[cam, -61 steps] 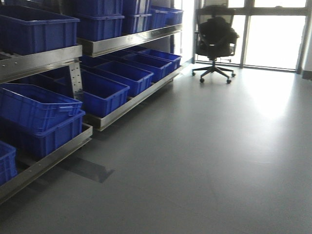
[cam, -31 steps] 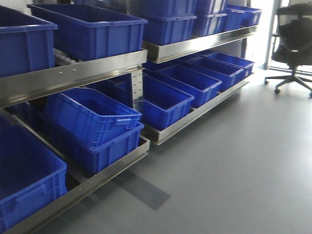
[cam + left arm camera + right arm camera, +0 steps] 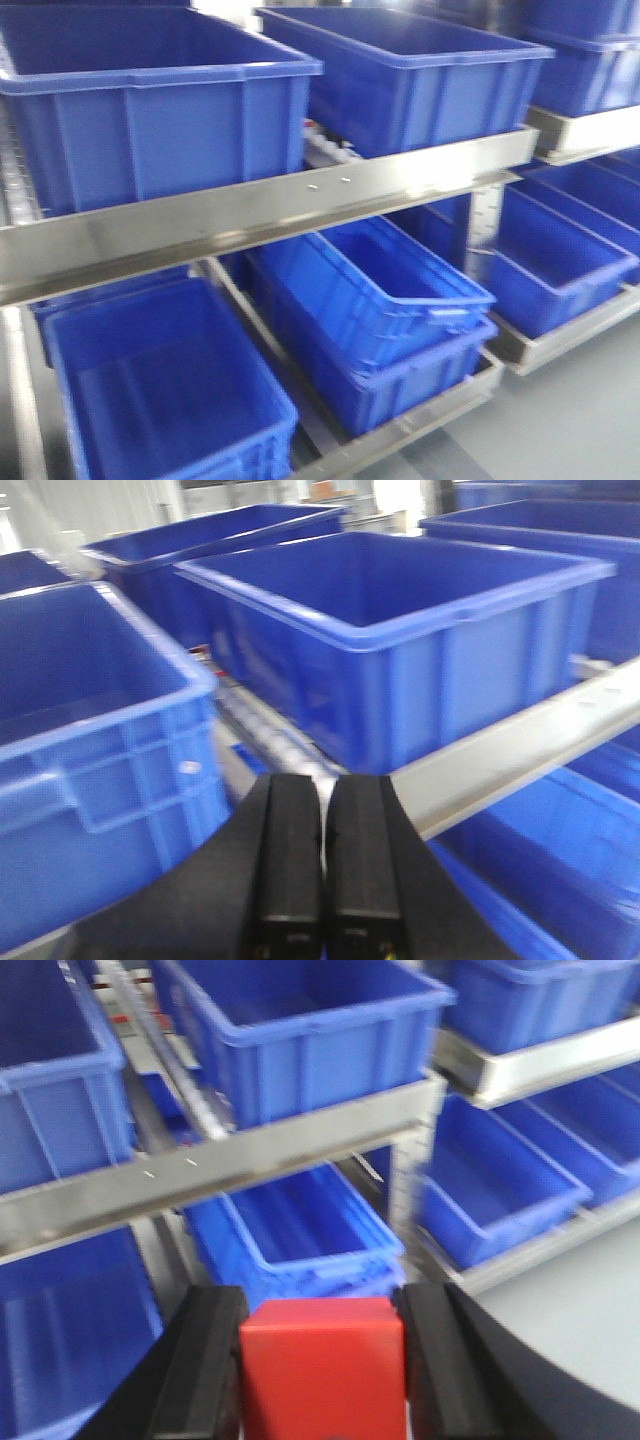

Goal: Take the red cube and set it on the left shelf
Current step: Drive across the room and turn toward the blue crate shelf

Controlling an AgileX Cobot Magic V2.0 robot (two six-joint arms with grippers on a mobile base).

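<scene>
At six o'clock in the left wrist view, the left gripper [image 3: 323,810] is seen with its fingers pressed together and nothing held. It is judged to be kept idle, since the carrying is done by the other arm.

Across the front view, the left shelf [image 3: 300,205] is spanned by its steel front rail, by which the crates are presumably stopped from rolling off. An open blue crate [image 3: 150,130] is set above the rail at ten o'clock and a second crate [image 3: 420,80] at one o'clock. White roller tracks [image 3: 325,145] are glimpsed in the gap between them. Below the rail, at five o'clock, stacked crates [image 3: 390,310] are nested, the upper one askew.

At six o'clock in the right wrist view, the red cube [image 3: 322,1370] is clamped by the right gripper [image 3: 322,1305], one finger on each side face, so that it can be carried level toward the shelf. It has not yet been set down.
</scene>
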